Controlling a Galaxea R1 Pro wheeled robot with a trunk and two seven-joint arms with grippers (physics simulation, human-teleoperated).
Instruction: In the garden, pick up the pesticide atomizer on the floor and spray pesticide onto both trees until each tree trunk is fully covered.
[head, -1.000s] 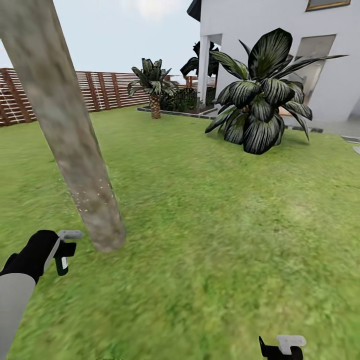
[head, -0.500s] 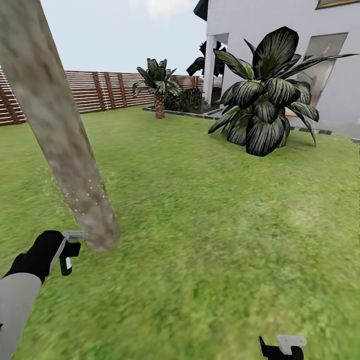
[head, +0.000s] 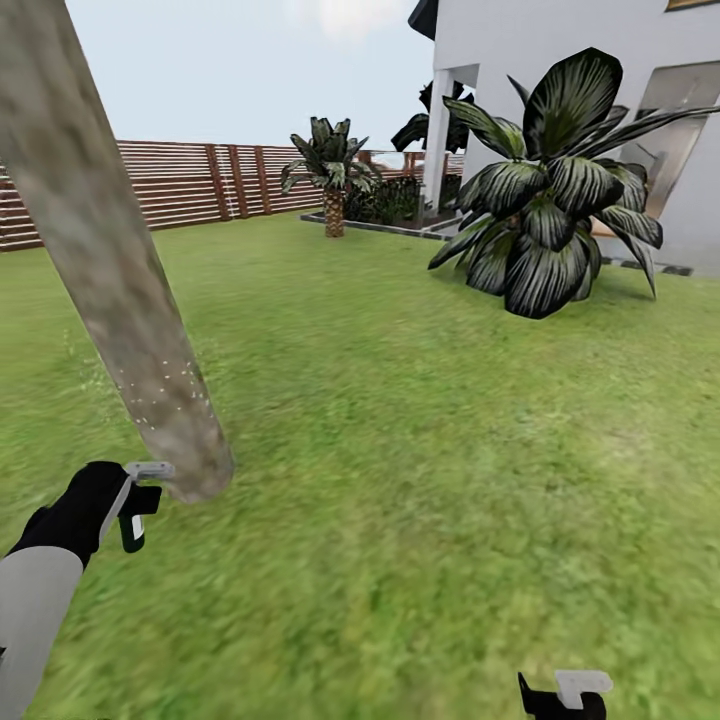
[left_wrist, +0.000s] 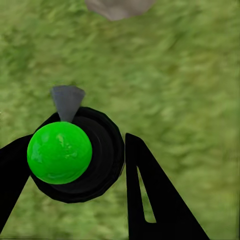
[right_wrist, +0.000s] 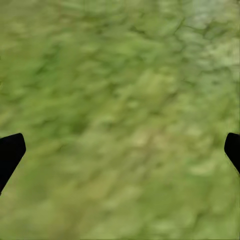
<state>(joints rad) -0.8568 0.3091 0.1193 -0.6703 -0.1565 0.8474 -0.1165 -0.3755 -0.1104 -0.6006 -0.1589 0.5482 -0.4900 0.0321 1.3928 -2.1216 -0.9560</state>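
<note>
Left hand (head: 128, 500) around pesticide atomizer (head: 136, 505)

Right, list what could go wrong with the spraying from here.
1. White specks sit in one low band on the trunk; the bark above looks bare, so coverage may fall short.
2. The sprayer in the left gripper sits short of the trunk's base, but it could bump the bark if moved closer.
3. The nozzle is low, so mist may land on the grass.
</note>
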